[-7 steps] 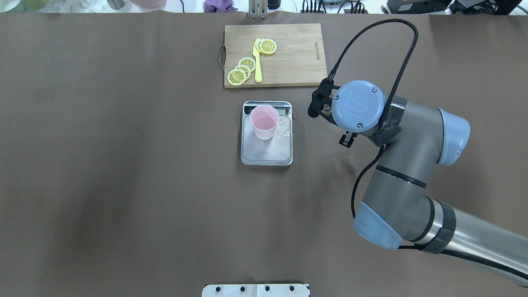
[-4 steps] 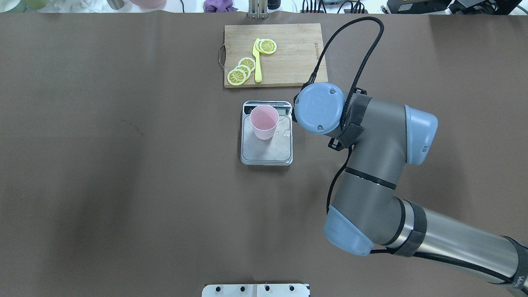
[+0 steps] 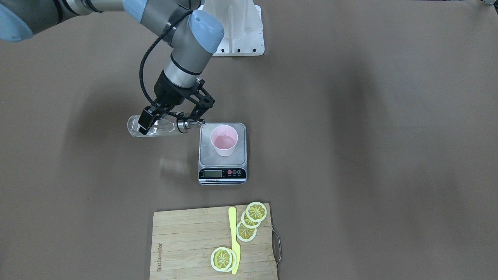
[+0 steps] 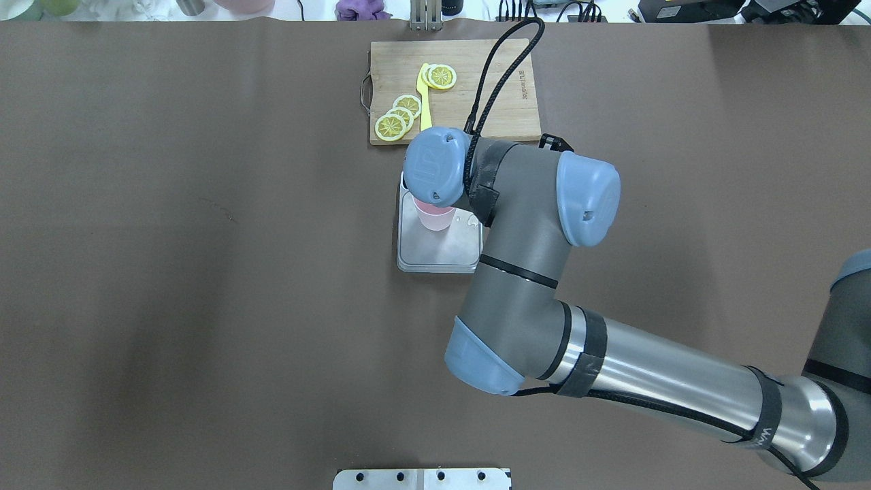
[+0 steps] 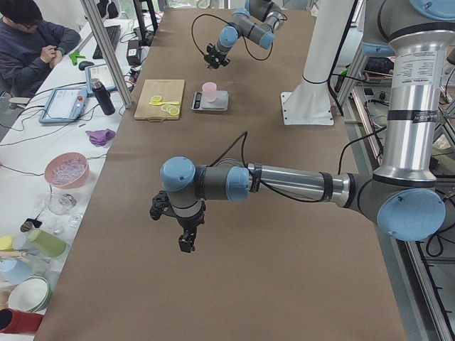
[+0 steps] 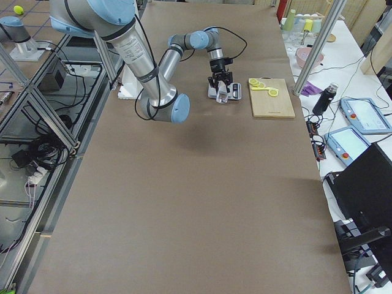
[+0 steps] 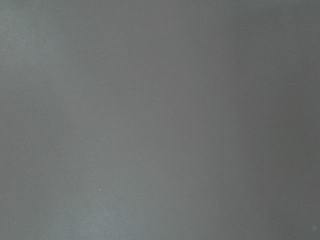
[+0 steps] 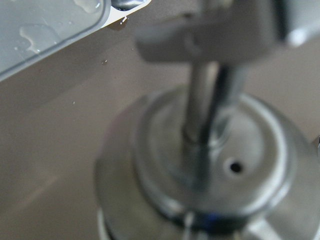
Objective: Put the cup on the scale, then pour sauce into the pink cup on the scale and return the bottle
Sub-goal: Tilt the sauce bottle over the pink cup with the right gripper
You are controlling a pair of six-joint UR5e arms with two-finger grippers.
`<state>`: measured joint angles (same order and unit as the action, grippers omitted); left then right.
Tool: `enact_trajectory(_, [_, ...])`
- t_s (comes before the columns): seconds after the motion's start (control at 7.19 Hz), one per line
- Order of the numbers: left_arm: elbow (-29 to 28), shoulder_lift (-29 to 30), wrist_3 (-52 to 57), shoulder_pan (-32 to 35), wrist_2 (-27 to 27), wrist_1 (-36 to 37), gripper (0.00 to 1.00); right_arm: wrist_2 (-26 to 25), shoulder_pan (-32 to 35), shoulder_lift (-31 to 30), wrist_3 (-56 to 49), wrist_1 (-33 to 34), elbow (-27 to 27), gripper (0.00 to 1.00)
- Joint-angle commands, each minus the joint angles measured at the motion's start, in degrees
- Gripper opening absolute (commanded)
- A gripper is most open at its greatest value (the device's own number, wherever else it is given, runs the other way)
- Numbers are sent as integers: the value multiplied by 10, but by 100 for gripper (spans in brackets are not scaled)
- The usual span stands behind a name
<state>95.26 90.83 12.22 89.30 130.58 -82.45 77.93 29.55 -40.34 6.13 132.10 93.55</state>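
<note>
1 board [image 3: 183, 241] on the counter [image 3: 350, 116] holds 5 slices [image 3: 256, 211] and 1 knife [image 3: 233, 233]. Beyond, 1 cup [image 3: 224, 140] stands on 1 scale [image 3: 222, 174]. Farther, the right tool [image 3: 153, 123] grips 1 bottle [image 3: 165, 127] level, spout toward the cup. Left tool [image 5: 185, 245]: empty; open or shut cannot be told.

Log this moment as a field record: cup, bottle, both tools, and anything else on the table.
cup: upright on scale
bottle: held near horizontal, spout pointing at cup, short of its rim
right tool: shut on bottle
left tool: above the table, far from the scale; open or shut unclear
other: cutting board with lemon slices, yellow knife
</note>
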Motion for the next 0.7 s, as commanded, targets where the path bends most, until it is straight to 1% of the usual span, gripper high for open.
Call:
enact_trajectory(0.0, [-1, 0, 0, 0, -1, 0, 98, -10, -5, 50, 4, 48, -63, 0])
enact_trajectory(0.14, [-1, 0, 0, 0, -1, 0, 98, -12, -5, 72, 4, 68, -91, 0])
enact_trajectory(0.28, [-2, 0, 0, -1, -1, 0, 98, -36, -13, 76, 4, 83, -103, 0])
enact_trajectory(0.56, [-1, 0, 0, -1, 0, 0, 98, -70, -27, 78, 4, 140, -110, 0])
